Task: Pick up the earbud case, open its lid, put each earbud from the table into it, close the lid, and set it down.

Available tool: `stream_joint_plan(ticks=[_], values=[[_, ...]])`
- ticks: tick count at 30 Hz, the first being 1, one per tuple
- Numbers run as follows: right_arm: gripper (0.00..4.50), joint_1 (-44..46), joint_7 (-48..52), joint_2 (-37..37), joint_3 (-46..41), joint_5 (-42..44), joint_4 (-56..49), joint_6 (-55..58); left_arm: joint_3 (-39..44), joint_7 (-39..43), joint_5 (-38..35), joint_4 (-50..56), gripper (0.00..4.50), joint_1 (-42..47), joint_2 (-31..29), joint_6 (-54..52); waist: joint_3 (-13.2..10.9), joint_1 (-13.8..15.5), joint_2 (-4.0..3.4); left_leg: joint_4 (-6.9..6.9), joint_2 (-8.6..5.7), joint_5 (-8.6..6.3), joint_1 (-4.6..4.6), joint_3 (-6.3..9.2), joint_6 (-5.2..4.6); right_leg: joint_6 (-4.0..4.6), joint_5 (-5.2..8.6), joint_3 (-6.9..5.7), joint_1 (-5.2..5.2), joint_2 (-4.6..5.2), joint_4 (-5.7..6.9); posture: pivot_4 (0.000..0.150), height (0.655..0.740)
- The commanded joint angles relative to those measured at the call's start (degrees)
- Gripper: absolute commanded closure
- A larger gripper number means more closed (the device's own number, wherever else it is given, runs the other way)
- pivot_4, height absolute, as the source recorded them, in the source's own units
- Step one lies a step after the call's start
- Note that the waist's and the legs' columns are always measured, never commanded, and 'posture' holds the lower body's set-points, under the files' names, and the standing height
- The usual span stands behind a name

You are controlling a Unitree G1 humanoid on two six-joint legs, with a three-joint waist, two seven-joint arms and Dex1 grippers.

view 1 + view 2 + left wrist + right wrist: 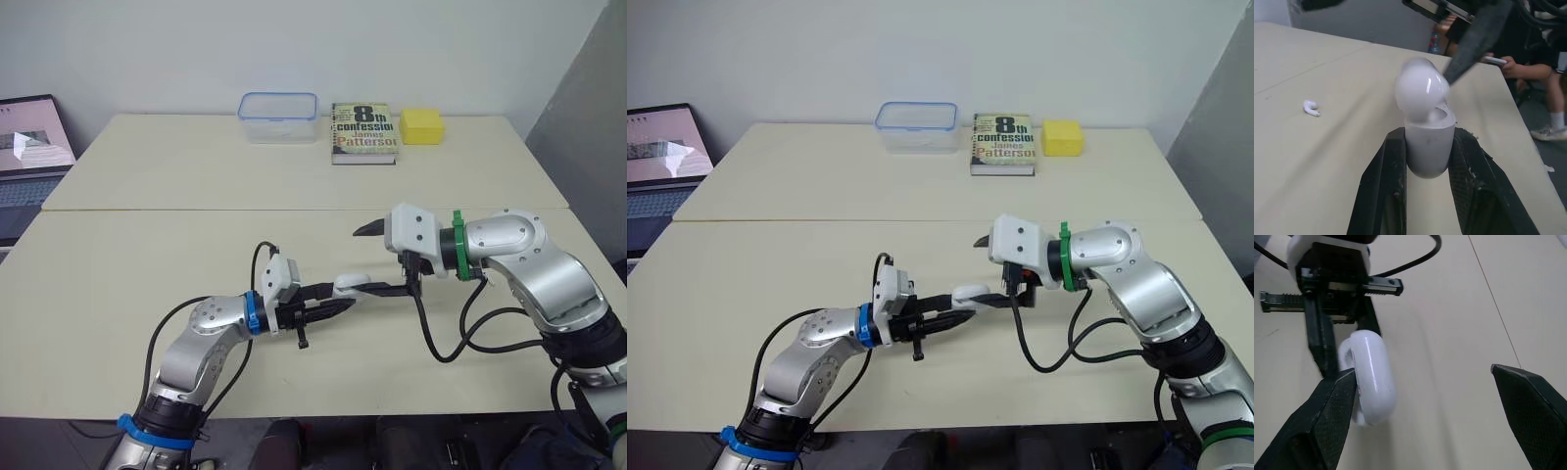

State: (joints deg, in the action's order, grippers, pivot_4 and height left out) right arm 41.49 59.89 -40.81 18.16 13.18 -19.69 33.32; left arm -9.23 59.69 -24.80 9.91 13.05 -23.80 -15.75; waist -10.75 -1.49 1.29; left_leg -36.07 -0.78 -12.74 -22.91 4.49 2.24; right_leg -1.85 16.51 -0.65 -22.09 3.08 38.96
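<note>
One case is clamped between the two fingers of the left claw, low over the counter, its lid tipped partly open. The right claw gapes wide, one finger against the lid. One earbud lies on the counter, well apart. Far back stand one box, one book and one yellow block.

The black fingers of my left gripper are framing a glossy white earbud case; a white earbud is lying on the cream table. The book is showing green, the block yellow.
</note>
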Motion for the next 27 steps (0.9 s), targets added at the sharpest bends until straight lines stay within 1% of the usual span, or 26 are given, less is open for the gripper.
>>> stream_joint_plan(ticks=[1,5,9,13,19,22,27], values=[[0.0,1.5,0.0,-0.5,-2.1,-0.1,-0.1,-0.1,-0.4,0.8,-0.4,1.3,3.7,0.2,0.0,1.3,0.0,0.0,0.0,0.0,0.0,0.0,-0.01,0.01,0.0,0.0,0.0,0.0,0.0,0.0,0.0,0.15,0.732],[0.0,2.0,0.5,-0.6,-2.4,0.1,0.1,0.2,-0.4,0.9,-0.3,1.4,3.7,0.1,-0.1,1.4,0.0,0.0,0.0,0.0,0.01,0.0,0.01,0.0,0.0,0.0,0.0,-0.01,0.0,0.0,0.0,0.15,0.732],[0.0,2.0,2.3,-1.6,-4.0,2.5,-0.5,1.6,0.0,-0.1,-0.2,0.9,3.7,0.3,0.5,1.5,0.0,0.0,0.0,0.0,0.01,0.0,0.0,0.01,0.0,0.0,0.0,-0.01,0.0,0.0,0.0,0.15,0.732],[0.0,0.2,3.9,-4.7,-9.0,6.6,-2.4,4.0,2.4,-4.1,0.6,0.0,3.7,0.2,1.8,3.2,0.0,0.1,0.0,0.0,0.0,0.0,0.0,0.01,0.0,0.0,0.0,-0.01,0.0,0.0,0.0,0.15,0.732],[0.0,-9.5,3.3,-10.5,-19.3,12.3,-7.3,7.0,5.9,-11.7,2.8,1.4,3.7,-3.4,4.6,9.1,0.0,0.4,0.0,0.02,0.01,-0.01,-0.01,-0.01,-0.01,0.0,0.0,0.0,0.01,0.02,-0.03,0.15,0.732],[0.0,-18.1,-0.2,-10.2,-25.6,11.4,-9.6,3.2,7.5,-16.5,6.1,1.7,3.7,-5.7,7.5,17.0,0.0,1.0,0.0,0.0,0.01,-0.01,0.0,-0.01,-0.01,0.0,0.0,0.0,0.03,0.02,-0.02,0.15,0.732],[0.0,-26.9,-3.6,-8.6,-30.1,11.4,-13.2,-1.0,9.8,-25.2,10.9,0.3,3.7,-6.5,11.2,23.8,0.0,1.4,0.0,-0.01,0.01,0.0,0.01,-0.09,-0.01,-0.01,0.0,0.01,0.03,0.0,-0.01,0.15,0.732]])
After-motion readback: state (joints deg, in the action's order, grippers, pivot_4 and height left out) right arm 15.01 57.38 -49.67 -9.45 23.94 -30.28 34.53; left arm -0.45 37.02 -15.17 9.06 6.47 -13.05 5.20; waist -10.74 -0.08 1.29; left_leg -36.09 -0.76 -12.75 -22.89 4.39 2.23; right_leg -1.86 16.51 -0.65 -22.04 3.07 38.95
